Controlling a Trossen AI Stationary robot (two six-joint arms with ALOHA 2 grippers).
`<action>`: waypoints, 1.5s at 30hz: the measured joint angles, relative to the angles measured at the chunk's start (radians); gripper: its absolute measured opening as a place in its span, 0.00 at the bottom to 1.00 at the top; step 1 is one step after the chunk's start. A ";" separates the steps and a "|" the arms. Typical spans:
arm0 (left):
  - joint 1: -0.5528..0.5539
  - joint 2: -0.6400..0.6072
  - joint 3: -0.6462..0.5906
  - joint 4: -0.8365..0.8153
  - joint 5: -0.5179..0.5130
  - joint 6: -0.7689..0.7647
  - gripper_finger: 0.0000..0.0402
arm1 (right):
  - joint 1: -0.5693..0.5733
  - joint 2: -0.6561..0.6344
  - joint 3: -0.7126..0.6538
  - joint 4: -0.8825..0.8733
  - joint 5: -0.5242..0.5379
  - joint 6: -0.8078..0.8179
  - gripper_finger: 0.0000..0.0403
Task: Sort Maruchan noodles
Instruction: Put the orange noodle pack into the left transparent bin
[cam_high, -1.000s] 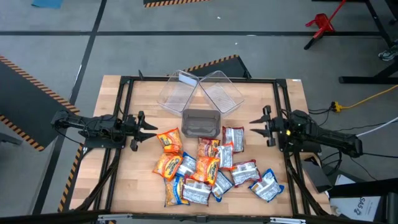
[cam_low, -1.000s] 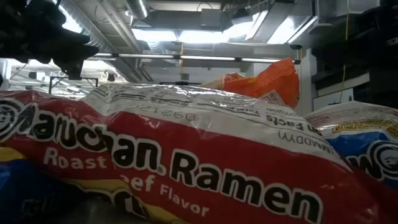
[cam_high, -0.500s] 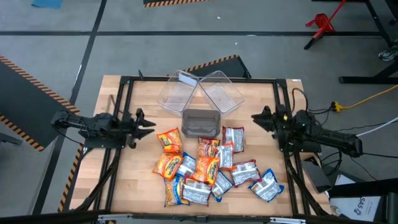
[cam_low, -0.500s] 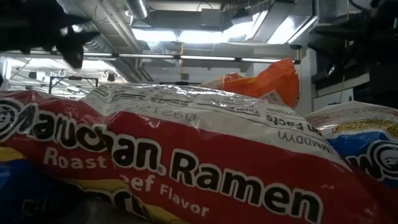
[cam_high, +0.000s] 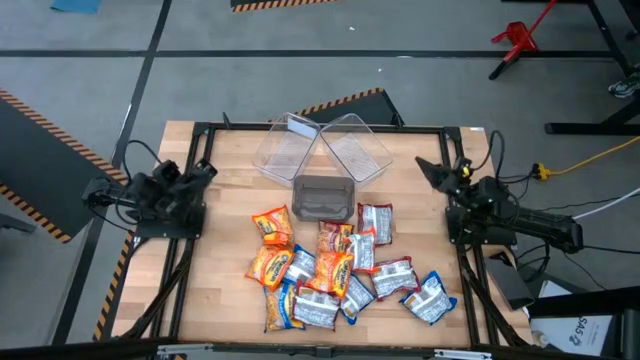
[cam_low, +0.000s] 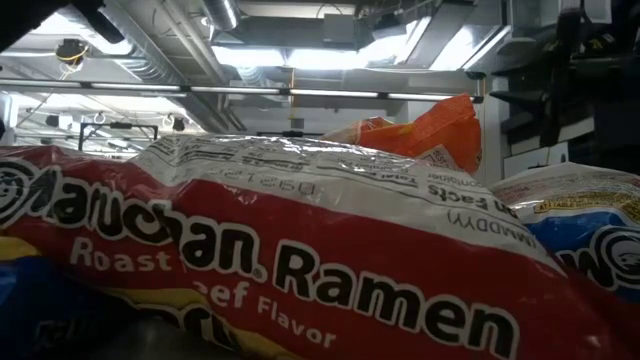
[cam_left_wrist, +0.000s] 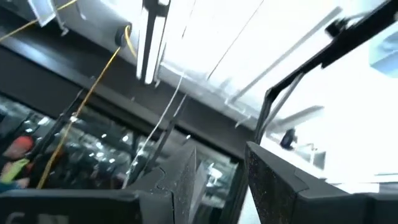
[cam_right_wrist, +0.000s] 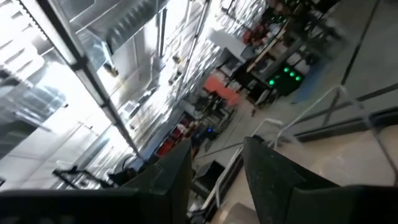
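- Dark and folded up, the left arm sits at 9 o'clock on the wooden table. A second ago it reached toward the middle. Now it has pulled back and tipped up.
- The left gripper points up at the ceiling lights. Its two fingers stand a little apart, and nothing is between them.
- The Maruchan noodles lie in a messy pile near 6 o'clock. Orange, blue and red packets lie on top of each other. We see that none of them has moved.
- The clear bins wait at 12 o'clock, just past the pile. We see no packets in them.
- The right arm sits at 3 o'clock. It has pulled back and turned up too.
- The right gripper looks out across the room, fingers a little apart, holding nothing.
- We think the sorting has not started, since both arms moved away from the pile.
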 joint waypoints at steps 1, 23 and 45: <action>0.000 0.000 0.000 0.013 0.000 -0.004 0.33 | 0.000 0.000 0.000 0.000 0.005 0.000 0.33; 0.000 0.093 0.300 -0.442 -0.308 -0.079 0.33 | 0.000 0.000 0.000 0.039 -0.020 0.001 0.33; 0.012 0.770 0.923 -1.466 0.004 -0.221 0.53 | 0.000 0.000 0.000 -0.083 -0.083 -0.164 0.70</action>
